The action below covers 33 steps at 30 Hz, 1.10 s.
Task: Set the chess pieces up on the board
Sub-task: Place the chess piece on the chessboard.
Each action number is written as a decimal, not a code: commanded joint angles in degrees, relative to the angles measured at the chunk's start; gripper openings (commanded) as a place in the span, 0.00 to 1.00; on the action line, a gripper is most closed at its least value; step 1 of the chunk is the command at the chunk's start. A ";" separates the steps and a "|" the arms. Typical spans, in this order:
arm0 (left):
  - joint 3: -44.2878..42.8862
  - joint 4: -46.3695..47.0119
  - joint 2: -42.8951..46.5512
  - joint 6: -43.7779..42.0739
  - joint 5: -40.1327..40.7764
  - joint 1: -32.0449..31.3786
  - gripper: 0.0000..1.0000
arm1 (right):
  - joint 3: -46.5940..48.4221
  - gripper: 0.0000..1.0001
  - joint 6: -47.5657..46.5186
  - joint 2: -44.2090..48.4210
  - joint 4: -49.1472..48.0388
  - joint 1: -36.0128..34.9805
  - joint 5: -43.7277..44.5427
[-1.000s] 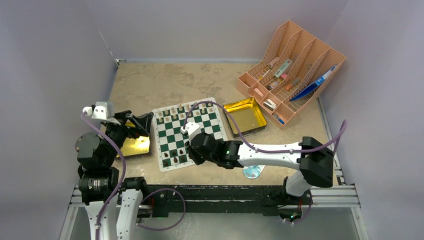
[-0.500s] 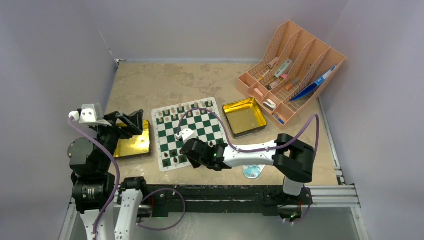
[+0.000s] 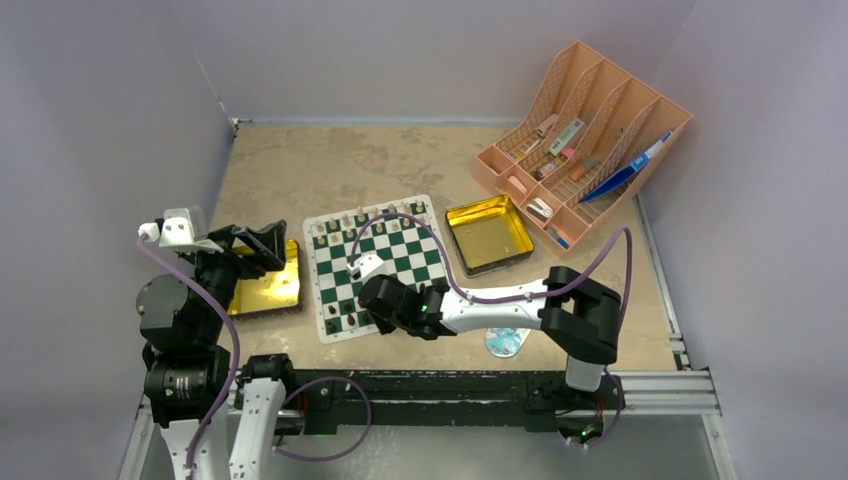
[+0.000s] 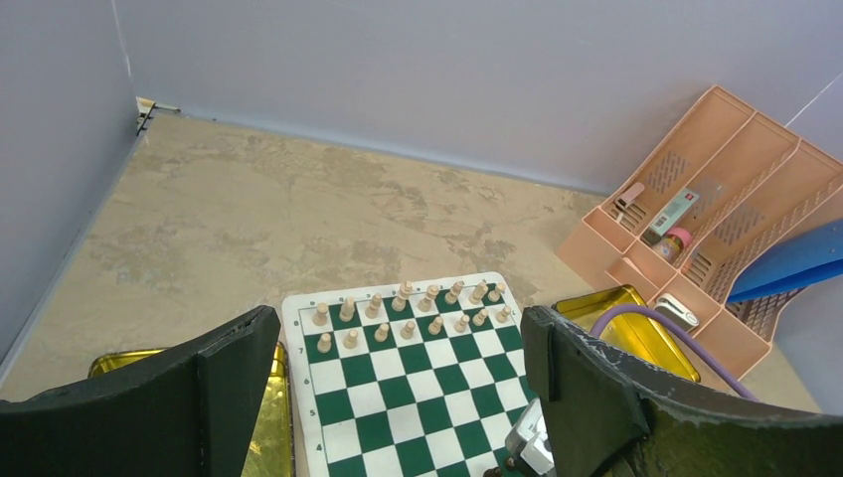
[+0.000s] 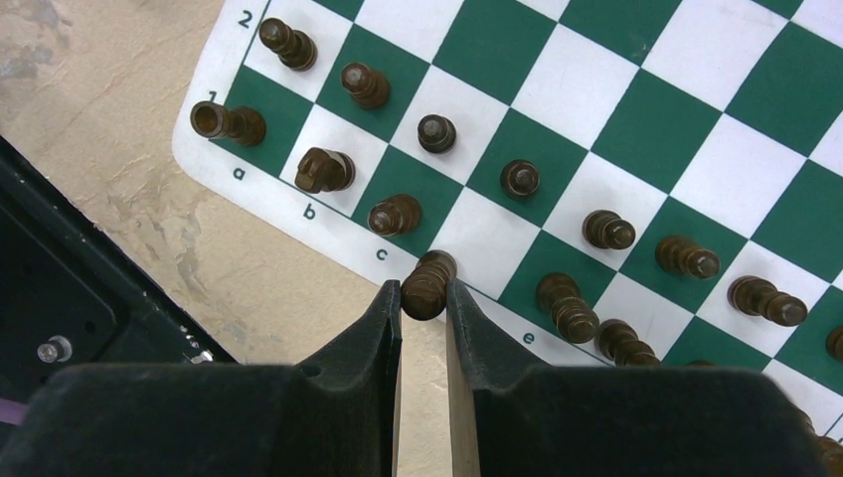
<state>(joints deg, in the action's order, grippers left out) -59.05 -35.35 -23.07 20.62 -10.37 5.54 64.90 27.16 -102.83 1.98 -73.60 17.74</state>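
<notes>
My right pincer (image 5: 424, 298) is clenched on one dark piece (image 5: 429, 277), a finger pressed to each side of it. The piece sits at the near edge of the board (image 5: 579, 84), in the gap between the border letters c and e, about where the first row meets the white rim. It is dark brown, rounded and ringed, seen mostly from above.

My right arm lies low and stretched out. The elbow is bent off the board's near right corner, and the forearm reaches across to the board's near edge with the wrist turned downward.

The other dark pieces (image 5: 395, 215) fill the two rows of the board nearest me. The larger ones flank my grip along the first row, and a line of small pawns stands on the second.

My left pincer (image 3: 262, 250) hangs spread wide and grips nothing. It is just off the board's left edge, above a gold tin (image 3: 262, 292), and that arm is folded up tall.

The pale pieces (image 4: 408, 313) stand in two rows along the board's far edge. A second gold tin (image 3: 488, 233) lies just right of the board, and an orange rack (image 3: 585, 140) stands beyond that.
</notes>
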 commanded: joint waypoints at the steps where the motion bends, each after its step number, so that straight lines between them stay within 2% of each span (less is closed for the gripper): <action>1: -1.55 1.52 -0.08 1.00 0.44 -0.18 0.91 | 2.84 0.18 1.43 -0.94 1.62 -0.31 1.51; 33: -1.69 1.54 -0.21 0.64 0.32 -0.18 0.91 | 4.72 0.19 1.75 -2.71 3.85 0.48 5.75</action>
<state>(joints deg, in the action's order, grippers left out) -59.05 -35.35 -23.07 20.60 -10.35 5.54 68.01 27.68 -105.36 5.74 -73.45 21.61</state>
